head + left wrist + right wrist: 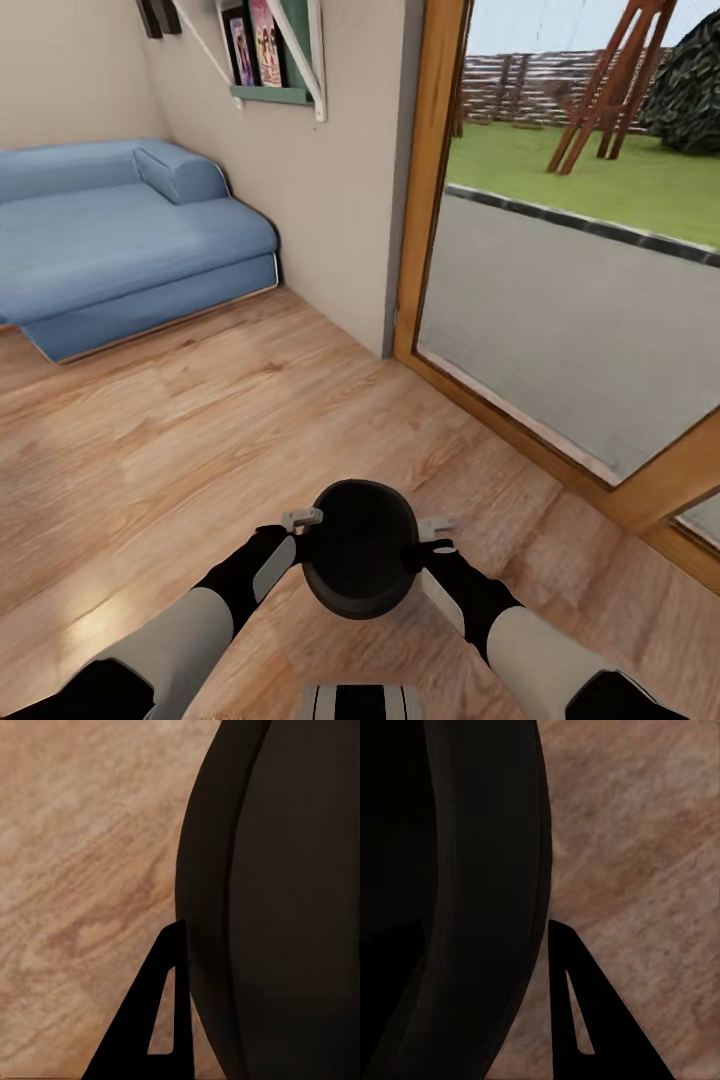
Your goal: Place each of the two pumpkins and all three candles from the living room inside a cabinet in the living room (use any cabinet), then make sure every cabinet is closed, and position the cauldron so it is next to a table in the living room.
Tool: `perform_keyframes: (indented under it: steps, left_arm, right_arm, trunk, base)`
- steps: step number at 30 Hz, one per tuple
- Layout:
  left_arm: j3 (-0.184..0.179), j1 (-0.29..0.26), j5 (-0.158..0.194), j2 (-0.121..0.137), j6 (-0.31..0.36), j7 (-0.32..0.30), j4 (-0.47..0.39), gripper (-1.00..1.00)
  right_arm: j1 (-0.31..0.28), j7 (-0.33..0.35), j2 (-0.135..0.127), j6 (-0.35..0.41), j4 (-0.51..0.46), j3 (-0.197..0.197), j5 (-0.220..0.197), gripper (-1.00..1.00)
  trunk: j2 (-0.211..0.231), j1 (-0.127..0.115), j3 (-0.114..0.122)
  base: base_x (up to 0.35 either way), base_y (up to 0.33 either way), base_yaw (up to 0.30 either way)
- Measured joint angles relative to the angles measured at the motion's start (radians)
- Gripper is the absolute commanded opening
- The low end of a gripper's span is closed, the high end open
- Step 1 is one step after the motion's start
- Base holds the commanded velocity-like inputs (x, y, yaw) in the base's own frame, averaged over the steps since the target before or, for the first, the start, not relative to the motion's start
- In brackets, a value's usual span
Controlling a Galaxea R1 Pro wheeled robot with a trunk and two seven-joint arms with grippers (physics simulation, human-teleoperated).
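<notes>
Cauldron [360,562]: black, round, carried low in front of the trunk between the two arms, above the wooden floor [180,420]; nothing else bears it.
Left hand [300,522]: pressed against the cauldron's left flank; in the left wrist view one dark finger [161,1020] lies just beside the pot wall [277,900]. Whether the fingers are apart or together I cannot tell.
Right hand [436,528]: pressed against the right flank, mirroring the left; one finger [585,1020] lies beside the pot [472,900]. Its spread I cannot tell either.
Surroundings: blue sofa [120,240] at the far left by the wall, glass door [560,250] with a wooden frame to the right, garden beyond.
Step in hand: by my judgement, the carry of the cauldron toward the table.
Next move: likely turning the base until the coffee table comes into sight, keeping both arms squeezed evenly so the pot does not slip.
</notes>
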Motion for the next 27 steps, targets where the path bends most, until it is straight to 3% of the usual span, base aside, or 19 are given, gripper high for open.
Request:
perform_keyframes:
  steps: [19,27]
  left_arm:
    - [0.000,0.000,0.000,0.000,0.000,0.000,0.000,-1.00]
    - [0.001,0.000,-0.001,0.000,0.000,-0.001,0.000,-1.00]
  right_arm:
    - [0.000,0.000,0.000,0.000,0.000,0.000,0.000,-1.00]
    - [0.000,-0.001,0.000,0.000,-0.001,0.001,-0.001,-1.00]
  trunk:
    - [0.000,0.000,0.000]
    - [0.000,0.000,0.000]
  base:
    - [0.000,0.000,0.289]
    - [0.000,0.180,0.289]
